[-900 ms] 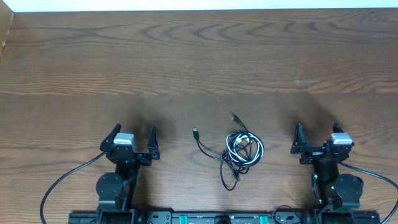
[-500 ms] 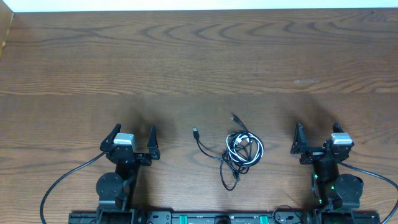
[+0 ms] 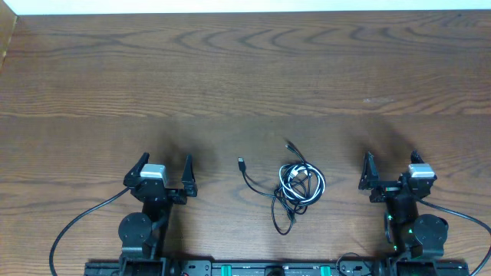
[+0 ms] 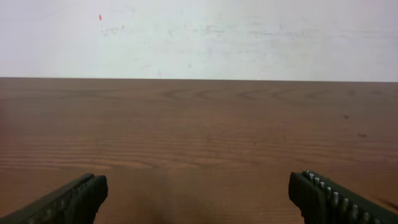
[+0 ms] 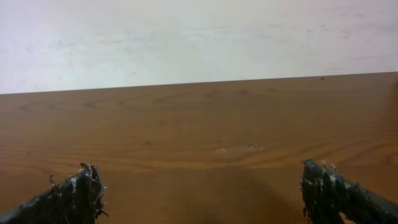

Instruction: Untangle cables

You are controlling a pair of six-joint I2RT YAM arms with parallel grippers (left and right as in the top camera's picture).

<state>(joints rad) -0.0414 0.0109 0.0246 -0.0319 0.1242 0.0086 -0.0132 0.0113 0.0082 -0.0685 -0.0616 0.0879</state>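
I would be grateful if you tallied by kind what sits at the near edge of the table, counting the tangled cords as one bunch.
Tools: 2, the left tool and the right tool, both open
Cable bunch, black and white strands together: 1
Total: 3

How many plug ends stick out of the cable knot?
2: one plug left of the knot, another plug above it. Others may be hidden in the bunch.

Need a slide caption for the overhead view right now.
Bunched cables lie untouched on the table between open left gripper and open right gripper.
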